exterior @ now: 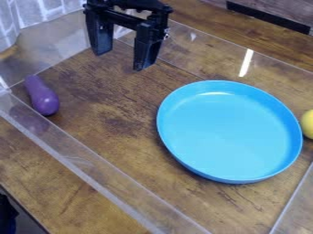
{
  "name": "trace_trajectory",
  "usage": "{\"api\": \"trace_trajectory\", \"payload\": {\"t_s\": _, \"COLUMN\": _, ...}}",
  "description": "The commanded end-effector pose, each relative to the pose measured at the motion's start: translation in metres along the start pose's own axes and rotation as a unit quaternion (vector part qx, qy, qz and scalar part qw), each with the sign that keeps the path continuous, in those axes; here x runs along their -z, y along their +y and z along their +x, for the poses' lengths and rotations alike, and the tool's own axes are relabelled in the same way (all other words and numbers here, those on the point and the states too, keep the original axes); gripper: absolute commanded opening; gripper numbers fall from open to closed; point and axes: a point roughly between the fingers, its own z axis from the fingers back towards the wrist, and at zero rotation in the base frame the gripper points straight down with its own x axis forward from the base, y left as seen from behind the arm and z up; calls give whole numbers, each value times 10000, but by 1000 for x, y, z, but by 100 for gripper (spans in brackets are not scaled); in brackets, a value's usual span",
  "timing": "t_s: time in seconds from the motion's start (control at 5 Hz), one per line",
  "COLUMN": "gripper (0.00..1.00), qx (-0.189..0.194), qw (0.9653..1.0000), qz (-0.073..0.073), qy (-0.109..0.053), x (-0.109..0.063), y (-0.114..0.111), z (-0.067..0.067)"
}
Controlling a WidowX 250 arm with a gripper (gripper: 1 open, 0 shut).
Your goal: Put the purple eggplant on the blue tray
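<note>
- One glossy purple toy eggplant [42, 95] lies on the brown wooden desk [113, 137], near its left edge as pictured, beside a clear strip running along that edge.
- Above the desk, toward the far edge, hangs a black two-fingered gripper [124, 57], its fingers spread wide with nothing between them, apart from both toy and tray.
- The round, shallow bright-blue plastic tray [229, 170] sits toward the right side of the desk, well apart from the eggplant, its visible surface bearing nothing.
- A yellow round fruit [307, 123], cut off by the picture's border, shows just beside the tray's right rim.
- Placement appears to be at its opening stage: grasping, lifting, carrying across and releasing the eggplant onto the tray all remain.
</note>
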Motion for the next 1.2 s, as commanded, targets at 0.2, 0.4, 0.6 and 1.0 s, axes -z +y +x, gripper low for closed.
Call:
{"api": "trace_trajectory", "payload": {"t_s": 0.2, "gripper": 100, "qx": -73, "qw": 9999, "qz": -105, "qy": 58, "x": 24, "y": 40, "z": -24}}
{"api": "trace_trajectory", "payload": {"t_s": 0.4, "gripper": 100, "qx": -170, "qw": 9997, "qz": -172, "qy": -84, "x": 18, "y": 73, "z": -35}}
{"api": "trace_trajectory", "payload": {"t_s": 0.6, "gripper": 100, "qx": 362, "qw": 9992, "qz": -116, "qy": -143, "x": 14, "y": 108, "z": -37}}
{"api": "trace_trajectory", "payload": {"t_s": 1.0, "gripper": 100, "qx": -615, "qw": 9976, "qz": -165, "qy": -287, "x": 29, "y": 120, "z": -31}}
